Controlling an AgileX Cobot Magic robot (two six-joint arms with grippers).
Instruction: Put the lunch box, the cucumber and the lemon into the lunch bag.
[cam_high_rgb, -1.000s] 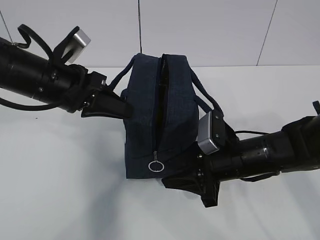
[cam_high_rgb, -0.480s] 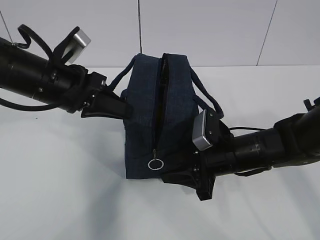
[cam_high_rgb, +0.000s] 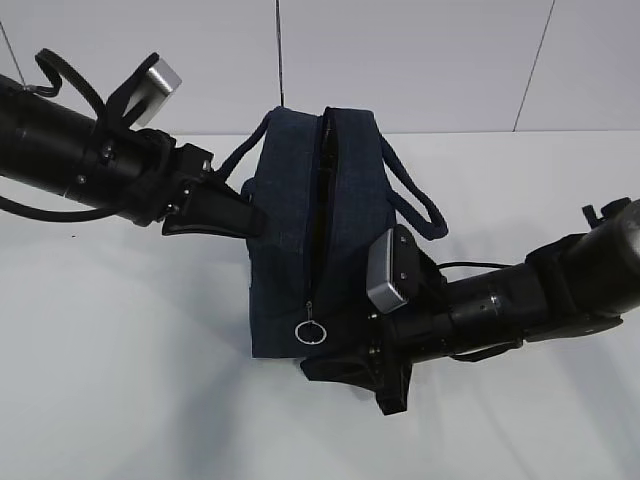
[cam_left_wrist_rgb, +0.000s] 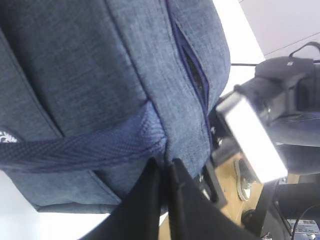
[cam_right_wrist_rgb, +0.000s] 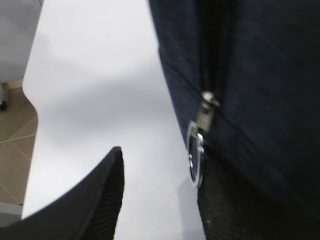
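Note:
The dark navy lunch bag (cam_high_rgb: 320, 220) stands upright mid-table, its zipper (cam_high_rgb: 316, 230) running down the near end to a metal ring pull (cam_high_rgb: 311, 333). My left gripper (cam_high_rgb: 252, 220) is shut, pinching the bag's fabric (cam_left_wrist_rgb: 150, 75) beside the base of a loop handle (cam_left_wrist_rgb: 90, 147). My right gripper (cam_high_rgb: 345, 385) stands open low at the bag's near right corner. In the right wrist view the ring pull (cam_right_wrist_rgb: 195, 160) hangs just in front of one finger (cam_right_wrist_rgb: 235, 210), with the right gripper (cam_right_wrist_rgb: 162, 167) holding nothing. The lunch box, cucumber and lemon are out of view.
The white table (cam_high_rgb: 120, 380) spreads around the bag, with a pale wall behind. The right arm (cam_high_rgb: 530, 295) lies low across the table's right side, and the left arm (cam_high_rgb: 70, 160) reaches in from the left. The table edge and floor (cam_right_wrist_rgb: 15, 125) show in the right wrist view.
My right gripper has slid left along the bag's near end, closer to the ring pull, still open. The left gripper and the bag have not moved.

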